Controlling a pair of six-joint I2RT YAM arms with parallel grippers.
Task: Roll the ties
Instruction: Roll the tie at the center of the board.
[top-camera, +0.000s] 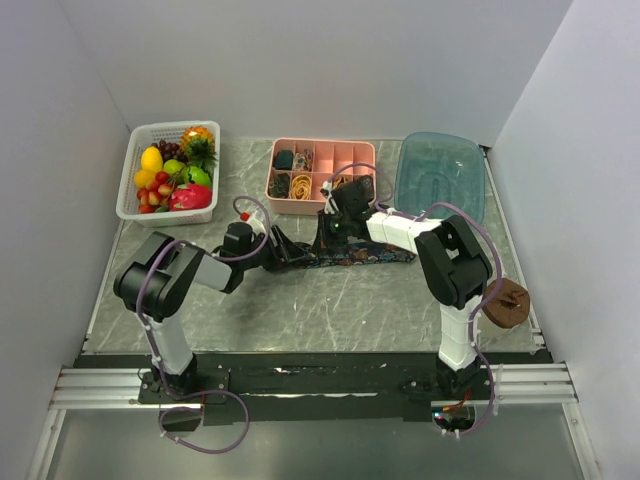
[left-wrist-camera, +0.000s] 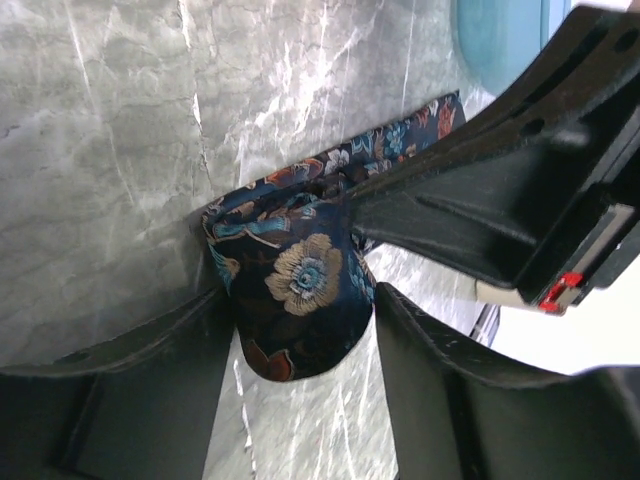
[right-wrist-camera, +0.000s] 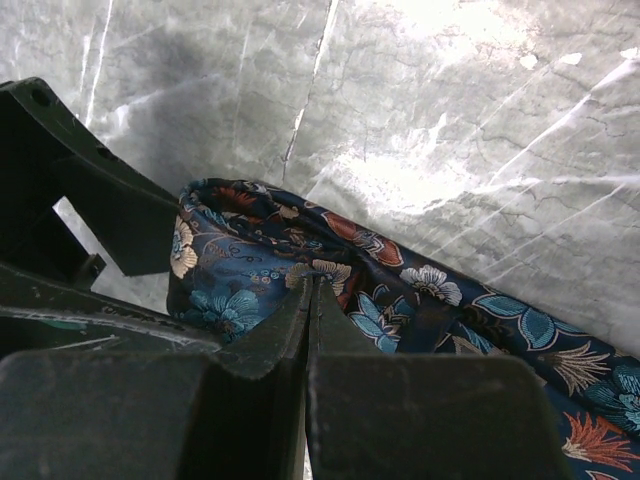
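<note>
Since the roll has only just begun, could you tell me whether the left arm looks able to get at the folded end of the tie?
Probably yes: the left end effector already straddles the folded end of the tie, its fingers apart on either side. The right end effector is shut and crowds in close beside it.

Grey marble-patterned table (top-camera: 300, 300)

On it: a floral tie (top-camera: 365, 256), white fruit basket (top-camera: 168, 172), pink compartment tray (top-camera: 318, 177), blue tub (top-camera: 439, 176), brown roll (top-camera: 504, 304).
</note>
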